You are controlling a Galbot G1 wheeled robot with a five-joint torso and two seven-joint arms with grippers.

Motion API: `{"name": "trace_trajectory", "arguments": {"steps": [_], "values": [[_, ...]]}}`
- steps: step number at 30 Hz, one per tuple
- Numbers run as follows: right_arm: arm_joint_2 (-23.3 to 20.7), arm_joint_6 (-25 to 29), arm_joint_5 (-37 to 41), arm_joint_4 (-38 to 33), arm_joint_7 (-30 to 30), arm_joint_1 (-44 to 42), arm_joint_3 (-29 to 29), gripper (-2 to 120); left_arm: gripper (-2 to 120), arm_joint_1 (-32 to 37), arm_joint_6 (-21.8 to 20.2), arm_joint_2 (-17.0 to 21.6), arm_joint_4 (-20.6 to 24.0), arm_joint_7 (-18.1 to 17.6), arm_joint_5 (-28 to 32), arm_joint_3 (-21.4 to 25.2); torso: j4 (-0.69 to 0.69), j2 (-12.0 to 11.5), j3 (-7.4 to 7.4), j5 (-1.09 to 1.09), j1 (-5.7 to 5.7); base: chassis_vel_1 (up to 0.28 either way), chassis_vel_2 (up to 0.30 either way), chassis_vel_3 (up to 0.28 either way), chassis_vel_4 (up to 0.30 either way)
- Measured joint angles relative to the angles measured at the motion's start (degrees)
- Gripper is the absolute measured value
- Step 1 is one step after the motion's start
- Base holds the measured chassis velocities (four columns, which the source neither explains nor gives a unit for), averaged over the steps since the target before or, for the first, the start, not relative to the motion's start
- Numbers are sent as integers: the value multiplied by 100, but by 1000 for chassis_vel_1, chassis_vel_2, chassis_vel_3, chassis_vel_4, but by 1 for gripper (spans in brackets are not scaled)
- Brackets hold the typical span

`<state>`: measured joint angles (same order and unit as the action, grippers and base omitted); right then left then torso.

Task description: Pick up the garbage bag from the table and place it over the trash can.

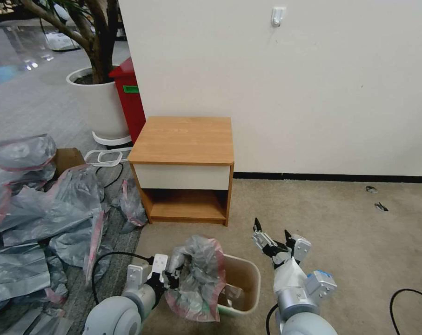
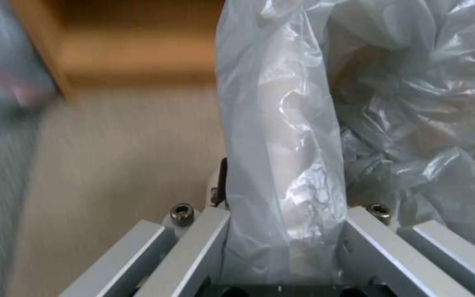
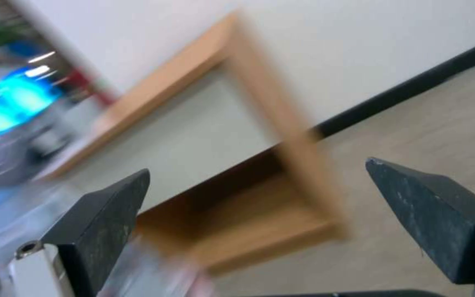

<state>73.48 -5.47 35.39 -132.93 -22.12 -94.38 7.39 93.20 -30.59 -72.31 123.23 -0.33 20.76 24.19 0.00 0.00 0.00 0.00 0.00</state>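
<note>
While the left pincer is closed on a fold of the garbage bag, the bag hangs crumpled against the left side of the trash can, with part of it draped over that near rim and the pink-red band showing along its lower edge. In the left wrist view the film runs straight between the two metal fingers, so the grip looks firm. The right pincer is open and empty, held just beside the right side of the can, above the carpet. The bedside cabinet stands behind, against the wall, with nothing on its top. I judge the bag to be very light, soft and slippery; it will fold and cling instead of keeping a shape. The best place to take it is the banded rim, where the plastic seems thicker, so the mouth can be pulled wide over the can
</note>
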Motion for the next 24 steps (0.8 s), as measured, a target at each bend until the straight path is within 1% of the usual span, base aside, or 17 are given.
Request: {"name": "trace_trajectory", "arguments": {"steps": [2, 3, 4, 6, 7, 10, 16, 24], "values": [[-175, -468, 191, -158, 389, -14, -106, 100, 4, 91, 547, 41, 16, 169, -261, 48, 0, 0, 0, -2, 0, 0, 0, 0, 0], [-175, -468, 191, -158, 389, -14, -106, 100, 4, 91, 547, 41, 16, 169, -261, 48, 0, 0, 0, -2, 0, 0, 0, 0, 0], [-281, -797, 268, -193, 586, -3, -158, 100, 4, 143, 810, 67, 32, 239, -338, 75, 0, 0, 0, 0, 0, 0, 0, 0, 0], [-496, -1360, 331, -190, 935, 62, -237, 100, 4, 220, 1161, 99, 66, 375, -404, 98, 1, 0, 0, 0, 0, 0, 0, 0, 0], [-496, -1360, 331, -190, 935, 62, -237, 100, 4, 220, 1161, 99, 66, 375, -404, 98, 1, 0, 0, 0, 0, 0, 0, 0, 0], [-707, -1732, 321, -31, 1350, 224, -228, 100, 4, 285, 1434, 102, 124, 516, -405, 125, 1, 0, 0, 0, 0, 0, 0, 0, 0], [-817, -1772, 417, 187, 1588, 448, -203, 100, 4, 335, 1583, 110, 232, 616, -349, 138, 0, 0, 0, 0, 0, 0, 0, 0, 0], [-774, -1725, 675, 531, 1487, 811, -99, 100, 4, 403, 1589, 154, 333, 738, -223, 191, 0, 0, 0, 0, 0, 0, 0, 0, 0]]}}
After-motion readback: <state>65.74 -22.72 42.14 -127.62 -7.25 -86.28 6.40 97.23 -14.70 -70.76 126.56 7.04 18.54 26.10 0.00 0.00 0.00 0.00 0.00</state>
